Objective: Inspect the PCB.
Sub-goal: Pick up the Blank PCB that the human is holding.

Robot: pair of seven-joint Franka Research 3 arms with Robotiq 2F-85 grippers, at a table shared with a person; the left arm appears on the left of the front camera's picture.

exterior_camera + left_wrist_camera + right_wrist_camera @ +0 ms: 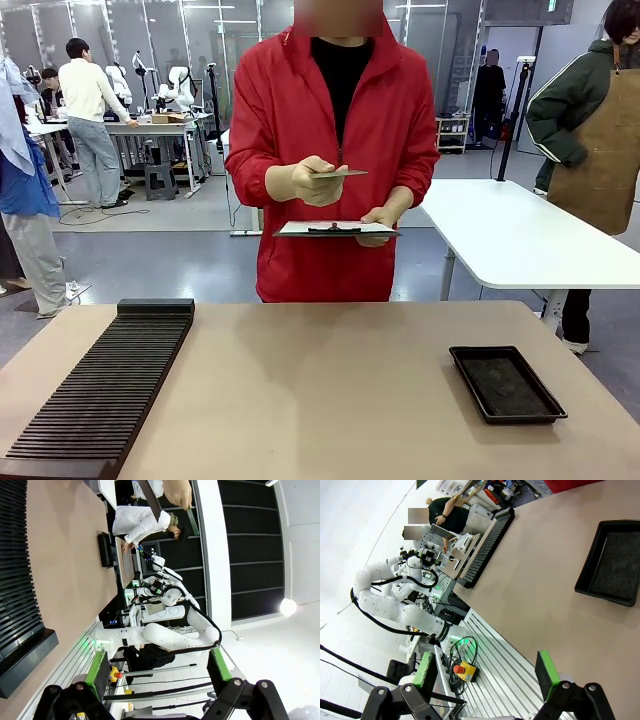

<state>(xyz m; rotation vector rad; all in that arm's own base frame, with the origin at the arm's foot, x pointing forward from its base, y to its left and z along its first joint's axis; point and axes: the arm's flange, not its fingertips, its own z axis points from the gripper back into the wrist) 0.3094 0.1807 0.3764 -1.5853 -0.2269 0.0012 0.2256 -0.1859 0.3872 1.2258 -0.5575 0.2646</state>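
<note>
Red jacket [300, 130] over a black top on the person; pale grey-green PCB [340, 174]; white paper on a dark clipboard [335, 229]. Plain tan table [320, 400], black tray [506, 384], black rack [100, 395] lined with close parallel ribs. Black with green pads [98, 669]: left gripper [159, 660] and right gripper [485, 660]

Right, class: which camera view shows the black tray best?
The front view: the black tray lies whole, all four rims and its dark floor visible. The right wrist view has it larger but cut off at the picture's edge; the left wrist view has it small, far off.
</note>
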